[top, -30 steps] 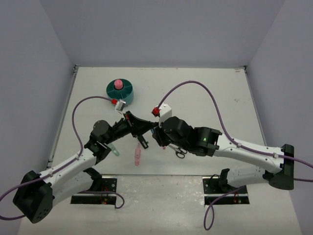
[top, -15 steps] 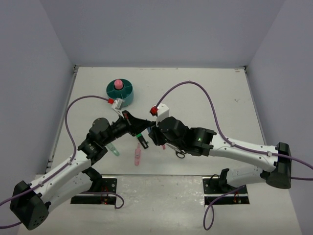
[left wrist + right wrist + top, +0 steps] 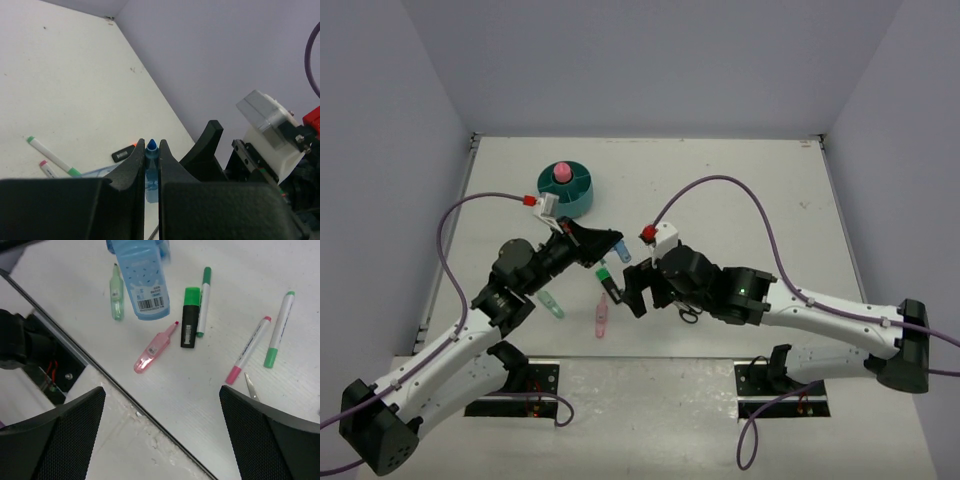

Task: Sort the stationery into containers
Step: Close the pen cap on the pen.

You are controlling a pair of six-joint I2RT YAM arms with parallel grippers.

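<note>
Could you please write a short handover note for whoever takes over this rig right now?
Left gripper: shut on the blue marker, held above the table.
Right gripper: open, empty, over the loose items.
Done: pink roll sits at the centre of the teal organizer.
Left on the table: pink marker, black-and-green marker, pale green marker, white pens, scissors.
Likely next: carry the blue marker to the organizer.
</note>
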